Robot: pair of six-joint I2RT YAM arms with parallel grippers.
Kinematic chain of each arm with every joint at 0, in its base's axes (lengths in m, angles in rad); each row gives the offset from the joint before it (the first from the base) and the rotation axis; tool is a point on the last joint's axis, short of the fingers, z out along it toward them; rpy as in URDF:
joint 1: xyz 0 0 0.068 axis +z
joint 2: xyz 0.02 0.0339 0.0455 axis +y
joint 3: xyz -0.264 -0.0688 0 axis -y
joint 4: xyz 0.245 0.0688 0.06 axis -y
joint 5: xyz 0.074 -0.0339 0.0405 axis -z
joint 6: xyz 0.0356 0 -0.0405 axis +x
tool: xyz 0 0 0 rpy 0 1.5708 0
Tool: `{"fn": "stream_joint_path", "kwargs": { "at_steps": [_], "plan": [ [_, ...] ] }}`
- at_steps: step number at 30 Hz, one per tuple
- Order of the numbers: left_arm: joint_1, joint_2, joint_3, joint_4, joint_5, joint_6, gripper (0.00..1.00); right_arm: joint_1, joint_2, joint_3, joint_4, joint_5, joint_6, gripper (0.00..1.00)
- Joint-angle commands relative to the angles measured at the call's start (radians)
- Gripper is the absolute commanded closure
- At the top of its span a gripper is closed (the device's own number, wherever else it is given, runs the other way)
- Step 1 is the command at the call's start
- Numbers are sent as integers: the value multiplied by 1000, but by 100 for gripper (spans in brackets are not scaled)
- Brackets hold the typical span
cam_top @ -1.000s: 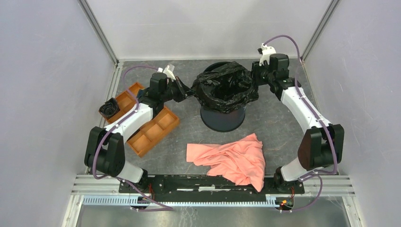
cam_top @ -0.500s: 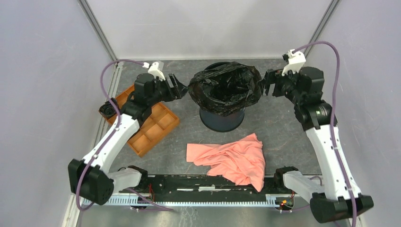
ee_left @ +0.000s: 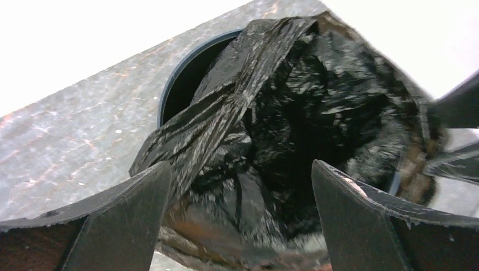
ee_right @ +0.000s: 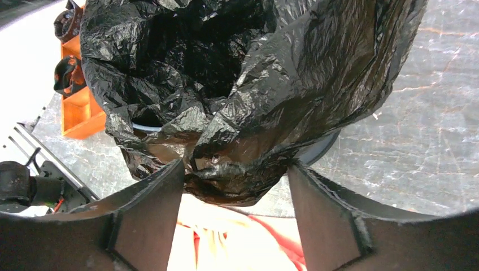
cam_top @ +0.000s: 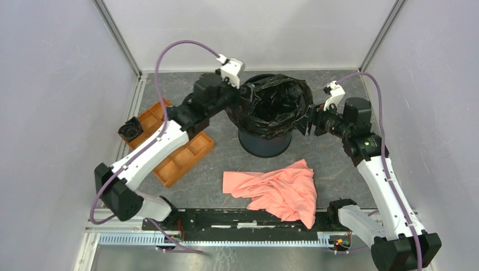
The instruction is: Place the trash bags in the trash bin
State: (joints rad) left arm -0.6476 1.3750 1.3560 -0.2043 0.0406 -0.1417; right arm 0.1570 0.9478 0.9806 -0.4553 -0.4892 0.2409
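Note:
The trash bin [cam_top: 265,144] stands upright at mid-table, dark navy. A wrinkled black trash bag [cam_top: 274,104] sits in its mouth, its film bulging over the rim. My left gripper [cam_top: 240,103] hovers at the bin's left rim. In the left wrist view it [ee_left: 240,189] is wide open over the bag [ee_left: 294,96] and a bare stretch of the bin's rim [ee_left: 175,79]. My right gripper [cam_top: 308,121] is at the bag's right edge. Its jaws stand apart [ee_right: 237,186] with a hanging fold of the bag [ee_right: 254,73] between the tips.
An orange compartmented tray [cam_top: 181,149] lies left of the bin, with a small black object [cam_top: 130,129] at its far-left end. A salmon-pink cloth [cam_top: 277,189] is crumpled in front of the bin. Enclosure walls stand on three sides.
The left gripper let go of the bag's left edge, opened wide and rose to the bin's left rim. The right arm swung out, then came back to the bag's right edge.

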Motion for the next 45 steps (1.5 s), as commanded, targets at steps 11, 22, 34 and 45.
{"fn": "stream_joint_path", "kwargs": {
  "at_steps": [11, 22, 34, 45],
  "plan": [
    [-107, 289, 242, 92, -332, 336, 6, 2, -5, -62, 142, 17, -42, 81],
    [-62, 417, 420, 8, -370, 217, 37, 2, -32, -116, 143, 79, -90, 76],
    [102, 570, 615, -67, -64, -12, 77, 3, -18, -170, 227, 128, -74, 82],
    [187, 817, 796, -90, 223, -184, 82, 2, 44, -205, 298, 234, -48, 82]
  ]
}}
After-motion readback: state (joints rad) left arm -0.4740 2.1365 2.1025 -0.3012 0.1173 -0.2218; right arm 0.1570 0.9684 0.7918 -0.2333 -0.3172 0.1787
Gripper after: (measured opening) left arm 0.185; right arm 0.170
